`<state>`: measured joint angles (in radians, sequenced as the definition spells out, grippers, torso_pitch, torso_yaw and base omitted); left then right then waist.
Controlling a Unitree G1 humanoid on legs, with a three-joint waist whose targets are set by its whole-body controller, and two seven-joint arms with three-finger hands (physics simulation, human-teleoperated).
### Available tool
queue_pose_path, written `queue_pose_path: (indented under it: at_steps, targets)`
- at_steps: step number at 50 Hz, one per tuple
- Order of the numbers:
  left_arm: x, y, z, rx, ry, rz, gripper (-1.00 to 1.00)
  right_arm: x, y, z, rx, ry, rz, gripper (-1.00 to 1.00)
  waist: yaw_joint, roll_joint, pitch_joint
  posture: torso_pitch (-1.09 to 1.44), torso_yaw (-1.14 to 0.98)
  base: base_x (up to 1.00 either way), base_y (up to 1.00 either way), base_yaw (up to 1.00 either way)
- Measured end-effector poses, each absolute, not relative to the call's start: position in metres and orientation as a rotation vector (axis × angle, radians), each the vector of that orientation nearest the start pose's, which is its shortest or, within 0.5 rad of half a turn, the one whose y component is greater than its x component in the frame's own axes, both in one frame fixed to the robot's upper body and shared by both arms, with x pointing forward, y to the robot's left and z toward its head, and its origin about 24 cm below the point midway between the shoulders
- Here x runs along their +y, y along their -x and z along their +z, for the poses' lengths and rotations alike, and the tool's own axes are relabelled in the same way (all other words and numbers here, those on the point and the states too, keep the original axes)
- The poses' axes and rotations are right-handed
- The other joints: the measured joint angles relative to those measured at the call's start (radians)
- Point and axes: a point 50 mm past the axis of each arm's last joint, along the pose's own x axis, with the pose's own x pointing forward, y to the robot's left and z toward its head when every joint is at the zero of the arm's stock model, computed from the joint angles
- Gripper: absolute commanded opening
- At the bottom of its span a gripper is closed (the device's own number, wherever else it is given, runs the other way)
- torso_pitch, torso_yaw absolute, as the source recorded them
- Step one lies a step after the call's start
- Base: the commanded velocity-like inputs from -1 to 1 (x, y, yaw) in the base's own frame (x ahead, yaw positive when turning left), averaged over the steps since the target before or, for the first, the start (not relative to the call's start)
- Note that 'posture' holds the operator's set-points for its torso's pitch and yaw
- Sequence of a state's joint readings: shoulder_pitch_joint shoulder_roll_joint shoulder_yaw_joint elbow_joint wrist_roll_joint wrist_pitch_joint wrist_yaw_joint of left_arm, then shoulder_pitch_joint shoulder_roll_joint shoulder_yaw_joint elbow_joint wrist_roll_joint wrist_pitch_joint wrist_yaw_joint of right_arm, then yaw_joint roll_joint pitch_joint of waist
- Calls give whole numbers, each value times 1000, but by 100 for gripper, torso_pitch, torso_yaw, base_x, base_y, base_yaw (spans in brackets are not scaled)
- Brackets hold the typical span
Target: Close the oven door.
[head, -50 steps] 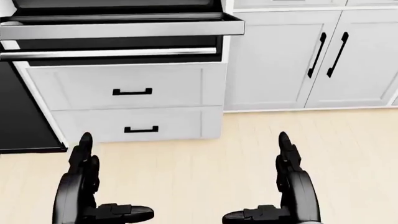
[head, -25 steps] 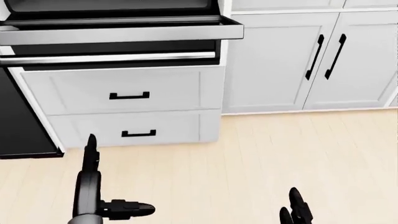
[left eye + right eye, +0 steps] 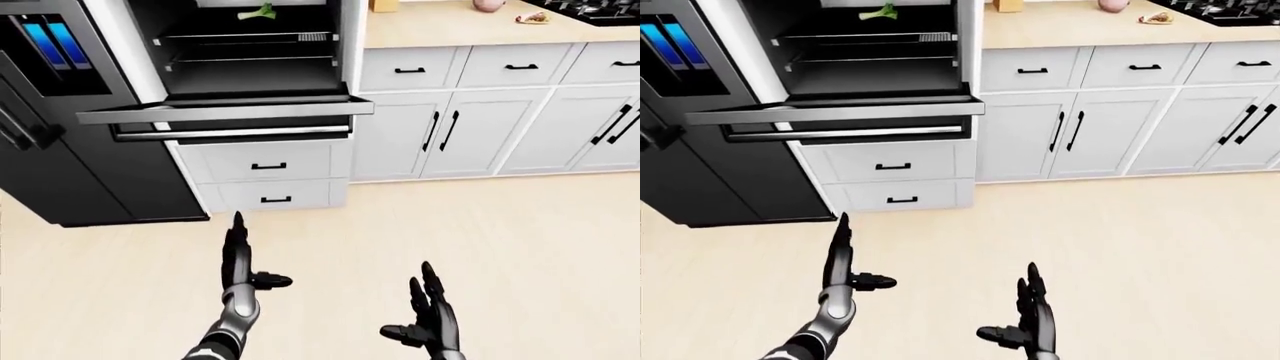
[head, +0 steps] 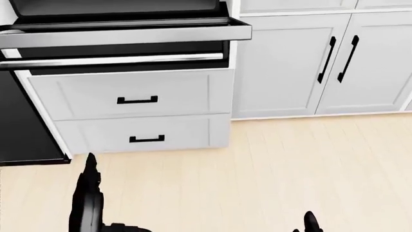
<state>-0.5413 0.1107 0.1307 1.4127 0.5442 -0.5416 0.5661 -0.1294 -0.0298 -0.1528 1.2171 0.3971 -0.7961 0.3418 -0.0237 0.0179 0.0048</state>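
- Nearest, the black three-finger left hand [image 3: 240,262] and right hand [image 3: 432,315] hang over pale wood floor [image 3: 520,247], fingers spread, holding nothing, probably readying to reach.
- Beyond, at the left-eye view's upper left, the steel-edged black oven door [image 3: 225,112] lies dropped flat, long axis left-right, its silver bar handle [image 3: 232,133] facing the robot.

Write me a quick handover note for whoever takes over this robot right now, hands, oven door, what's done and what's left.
Left hand: open, empty, raised over the floor, short of the oven.
Right hand: open, empty, lower, toward the view's bottom.
Oven door: hanging open flat, handle bar along its near edge; racks and something green show inside.
Done: nothing on the door yet.
Left: step closer, get a hand under the door, swing it up shut.
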Motion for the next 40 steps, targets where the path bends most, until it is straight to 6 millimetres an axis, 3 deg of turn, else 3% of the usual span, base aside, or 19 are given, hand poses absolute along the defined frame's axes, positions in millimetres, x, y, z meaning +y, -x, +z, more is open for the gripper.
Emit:
queue_pose_path:
  at_steps: [13,17,19,21,24,27,33,36,38,40]
  targets:
    - [176,-273,-66,287,-686,195,100,-184,-185,-99,226,-294,-102,100,15,-5,-5,0,0,0,-3,0]
    - [181,-275,-62,278,-693,222,100,-179,-186,-99,222,-297,-84,100,27,-24,-9,0,0,0,-13,0]
    - [181,-279,-59,263,-691,231,100,-179,-188,-98,218,-294,-80,100,25,-51,-11,0,0,0,-13,0]
    - [176,-281,-57,247,-680,222,100,-185,-188,-97,212,-285,-91,100,15,-36,0,0,0,0,-14,0]
    - [170,-280,-59,243,-678,195,100,-189,-184,-98,219,-286,-118,100,13,-41,-4,0,0,0,-14,0]
    - [172,-279,-59,244,-680,195,100,-189,-186,-98,213,-286,-115,100,19,-28,-2,0,0,0,-13,0]
    - [173,-279,-58,237,-680,206,100,-186,-188,-96,208,-285,-92,100,23,26,5,0,0,0,-14,0]
    - [173,-279,-58,237,-679,204,100,-187,-187,-96,208,-284,-95,100,23,74,4,0,0,0,-14,0]
    - [177,-279,-58,241,-685,213,100,-183,-188,-97,214,-296,-88,100,35,62,7,0,0,0,-14,0]
    - [181,-276,-60,259,-686,226,100,-178,-186,-99,231,-302,-71,100,38,67,5,0,0,0,-14,0]
